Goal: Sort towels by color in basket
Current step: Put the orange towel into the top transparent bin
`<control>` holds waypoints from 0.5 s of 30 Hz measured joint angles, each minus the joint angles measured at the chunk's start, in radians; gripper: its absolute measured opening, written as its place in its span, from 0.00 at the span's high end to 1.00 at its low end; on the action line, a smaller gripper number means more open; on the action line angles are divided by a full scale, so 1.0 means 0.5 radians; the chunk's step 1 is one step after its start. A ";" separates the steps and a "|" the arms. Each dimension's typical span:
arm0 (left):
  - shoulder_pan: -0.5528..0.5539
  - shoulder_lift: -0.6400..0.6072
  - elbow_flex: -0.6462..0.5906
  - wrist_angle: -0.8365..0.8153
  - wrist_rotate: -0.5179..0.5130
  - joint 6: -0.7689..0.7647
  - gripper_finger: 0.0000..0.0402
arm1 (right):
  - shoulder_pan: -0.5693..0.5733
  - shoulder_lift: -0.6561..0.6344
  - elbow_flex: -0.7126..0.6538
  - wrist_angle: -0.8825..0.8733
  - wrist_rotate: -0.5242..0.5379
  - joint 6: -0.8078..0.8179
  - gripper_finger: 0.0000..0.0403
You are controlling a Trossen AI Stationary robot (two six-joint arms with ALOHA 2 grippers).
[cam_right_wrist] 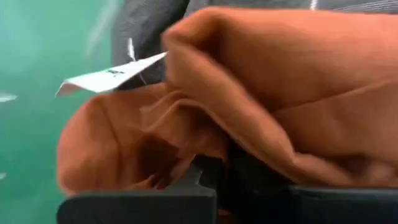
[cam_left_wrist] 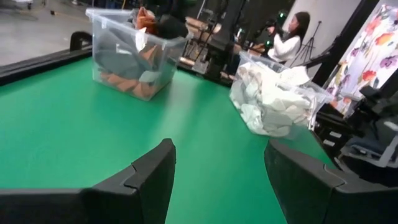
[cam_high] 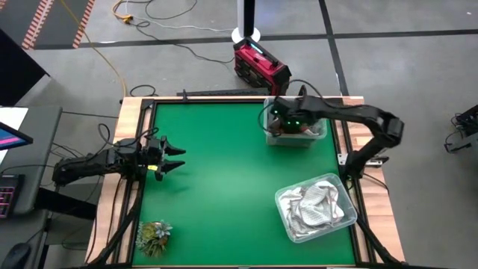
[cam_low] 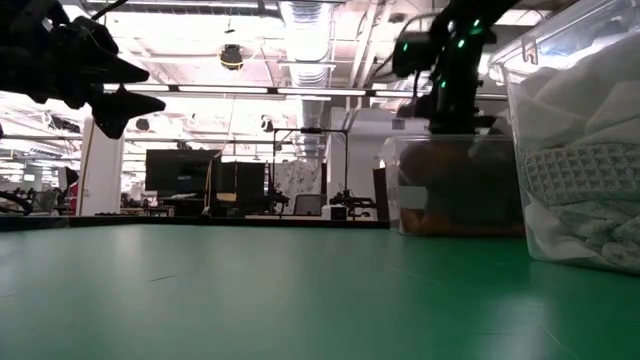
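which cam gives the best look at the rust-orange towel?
Right wrist view: the rust-orange towel fills it, folds clear. Left wrist view shows orange patches through the far clear bin. Low view only a dim brownish mass; high view hides it under the right gripper.

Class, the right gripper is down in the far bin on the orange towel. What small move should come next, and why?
Probably open the right gripper and let go: it is shut on the rust-orange towel, which already lies inside the far bin with the dark cloths, apart from the bin of white towels.
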 joint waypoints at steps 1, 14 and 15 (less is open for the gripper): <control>0.000 0.000 0.000 -0.019 0.000 0.001 0.41 | -0.026 0.039 0.007 0.001 -0.020 -0.021 0.92; -0.001 0.000 0.001 -0.190 0.005 -0.058 0.41 | -0.186 0.004 -0.006 0.106 -0.125 -0.178 0.76; -0.001 0.000 0.001 -0.190 0.009 -0.059 0.41 | -0.179 -0.030 -0.006 0.120 -0.155 -0.184 0.72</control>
